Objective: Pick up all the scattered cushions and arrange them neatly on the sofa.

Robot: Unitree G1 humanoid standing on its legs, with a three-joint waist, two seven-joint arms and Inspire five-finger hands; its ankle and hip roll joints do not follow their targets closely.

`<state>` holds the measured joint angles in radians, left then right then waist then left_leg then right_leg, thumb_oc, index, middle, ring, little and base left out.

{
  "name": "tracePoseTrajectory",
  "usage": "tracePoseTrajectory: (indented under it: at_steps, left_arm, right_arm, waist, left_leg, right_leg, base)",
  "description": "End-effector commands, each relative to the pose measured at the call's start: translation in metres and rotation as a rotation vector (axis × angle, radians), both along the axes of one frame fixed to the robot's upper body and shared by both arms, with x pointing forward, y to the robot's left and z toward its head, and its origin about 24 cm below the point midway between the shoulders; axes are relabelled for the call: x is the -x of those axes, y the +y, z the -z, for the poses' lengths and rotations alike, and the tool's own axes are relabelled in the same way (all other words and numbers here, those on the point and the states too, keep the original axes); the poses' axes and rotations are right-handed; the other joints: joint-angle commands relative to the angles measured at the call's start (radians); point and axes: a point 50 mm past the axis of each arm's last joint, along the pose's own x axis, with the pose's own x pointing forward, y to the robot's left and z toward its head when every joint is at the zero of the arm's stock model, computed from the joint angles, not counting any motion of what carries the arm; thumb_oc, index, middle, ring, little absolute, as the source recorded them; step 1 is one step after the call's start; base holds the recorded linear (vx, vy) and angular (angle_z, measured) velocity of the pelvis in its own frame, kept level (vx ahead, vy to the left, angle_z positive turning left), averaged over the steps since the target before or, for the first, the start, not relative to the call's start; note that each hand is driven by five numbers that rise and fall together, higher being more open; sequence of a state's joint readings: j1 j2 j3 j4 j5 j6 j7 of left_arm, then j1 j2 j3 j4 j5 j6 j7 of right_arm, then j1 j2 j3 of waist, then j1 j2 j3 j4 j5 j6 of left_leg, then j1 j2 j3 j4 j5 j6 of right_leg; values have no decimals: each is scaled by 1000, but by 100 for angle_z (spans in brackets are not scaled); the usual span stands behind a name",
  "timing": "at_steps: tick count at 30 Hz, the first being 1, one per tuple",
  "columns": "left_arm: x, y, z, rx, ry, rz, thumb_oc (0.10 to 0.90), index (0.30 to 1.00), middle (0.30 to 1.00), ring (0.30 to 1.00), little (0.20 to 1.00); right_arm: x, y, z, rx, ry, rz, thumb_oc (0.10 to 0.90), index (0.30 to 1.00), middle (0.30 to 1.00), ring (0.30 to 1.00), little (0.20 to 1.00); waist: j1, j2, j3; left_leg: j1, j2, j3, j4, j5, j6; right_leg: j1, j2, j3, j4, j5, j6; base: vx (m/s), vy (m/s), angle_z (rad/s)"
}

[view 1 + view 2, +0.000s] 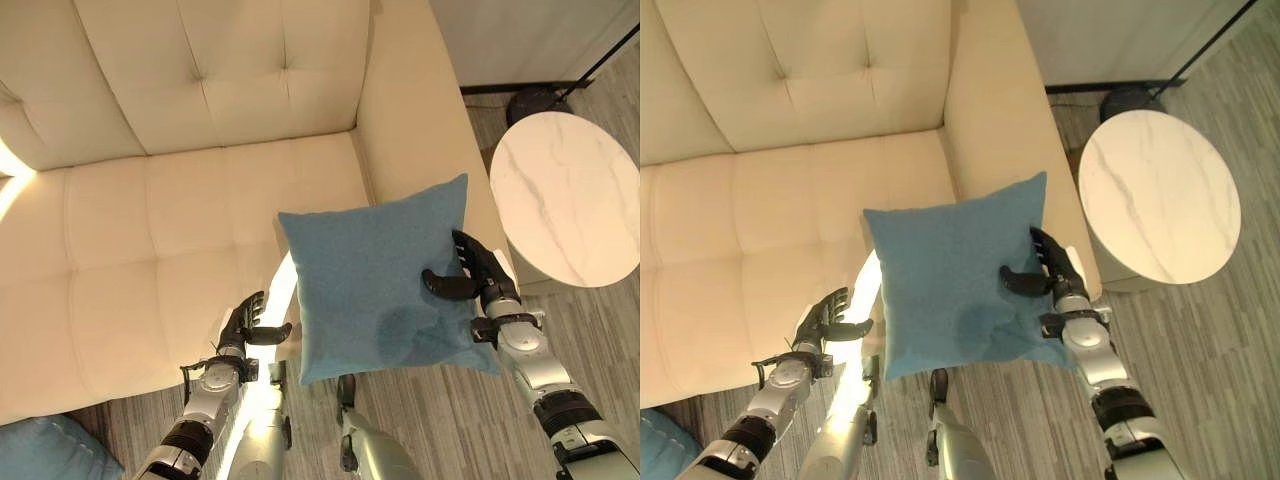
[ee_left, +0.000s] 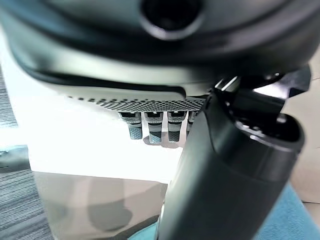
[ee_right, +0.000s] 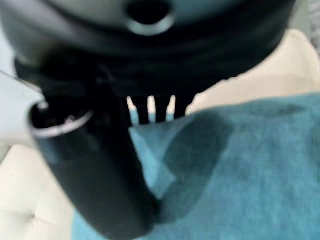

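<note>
The right hand was open over a blue cushion's edge, thumb in front, above the cream sofa seat's front corner; the left hand hung relaxed and empty just beside it; a round marble side table stood beyond the armrest; a second blue cushion lay on the floor.

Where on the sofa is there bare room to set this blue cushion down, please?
The seat left of the blue cushion lies bare, from the backrest to the front edge. The right hand is open over the blue cushion by the armrest; the left hand hovers open at the front edge.
</note>
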<state>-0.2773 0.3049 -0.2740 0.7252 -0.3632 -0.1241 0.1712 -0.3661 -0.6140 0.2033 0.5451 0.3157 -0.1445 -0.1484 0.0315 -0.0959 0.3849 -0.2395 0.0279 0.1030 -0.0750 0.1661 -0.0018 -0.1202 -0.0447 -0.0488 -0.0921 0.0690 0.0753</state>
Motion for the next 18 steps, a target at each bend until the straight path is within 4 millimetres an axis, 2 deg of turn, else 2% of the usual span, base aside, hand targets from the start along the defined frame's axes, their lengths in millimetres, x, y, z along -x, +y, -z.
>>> tracePoseTrajectory:
  at_steps: [1, 4, 9, 18]
  left_arm:
    - [-19, -11, -29, 31, -164, 10, 800, 900, 900, 900, 900]
    - [-24, -14, -39, 33, -209, 15, 800, 900, 900, 900, 900]
    - [-25, -19, -41, 50, -219, 14, 800, 900, 900, 900, 900]
    - [-30, -32, -50, 67, -249, 53, 800, 900, 900, 900, 900]
  right_arm:
    - [3, -8, -16, 39, -95, 40, 800, 900, 900, 900, 900]
    - [6, -9, -27, 29, -165, 63, 800, 900, 900, 900, 900]
    - [14, -13, -35, 47, -233, 111, 800, 900, 900, 900, 900]
    - [18, -21, -20, 70, -179, 199, 800, 900, 900, 900, 900]
  waist:
    - [-3, -15, -99]
    - [-13, -11, -96]
    - [-28, -4, -103]
    - [-43, 7, -97]
  left_leg:
    - [-4, -12, -42, 105, -162, -24]
    - [-17, -14, -46, 105, -160, -24]
    - [-13, -17, -47, 103, -166, -21]
    - [-47, -26, -44, 118, -169, -18]
  right_leg:
    - [-80, -92, -50, 30, 33, 65]
    - [-93, -92, -49, 35, 30, 63]
    - [-94, -92, -47, 38, 24, 60]
    - [-128, -95, -36, 46, 29, 56]
  base:
    - [-6, -9, 3]
    - [0, 0, 0]
    - [27, 1, 0]
    - [0, 0, 0]
